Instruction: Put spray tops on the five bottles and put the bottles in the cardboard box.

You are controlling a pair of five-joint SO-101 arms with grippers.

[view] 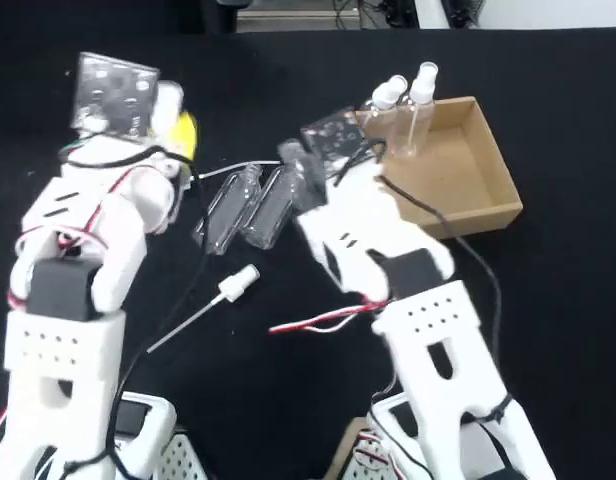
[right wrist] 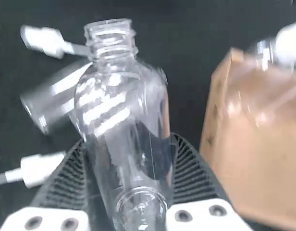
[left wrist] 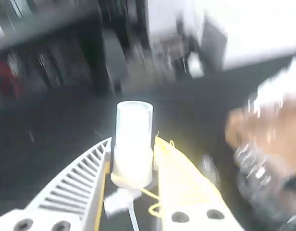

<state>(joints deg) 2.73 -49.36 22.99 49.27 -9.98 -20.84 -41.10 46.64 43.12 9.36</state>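
My left gripper [view: 176,120] [left wrist: 132,142] is shut on a white spray top [left wrist: 133,120], held above the table at the left. My right gripper [view: 294,172] [right wrist: 129,144] is shut on a clear open-necked bottle [view: 272,206] [right wrist: 121,106] at the table's middle. A second clear bottle [view: 226,208] [right wrist: 47,103] lies beside it on the black cloth. A loose spray top [view: 236,284] with its long tube lies nearer the front. The cardboard box [view: 493,175] [right wrist: 253,154] stands at the right, with two capped bottles [view: 406,105] upright at its far left corner.
Black cloth covers the table [view: 548,330]. A red and white cable [view: 318,320] runs by the right arm's base. In the right wrist view another spray top [right wrist: 44,39] shows beyond the held bottle, and one more [right wrist: 35,168] lies close by.
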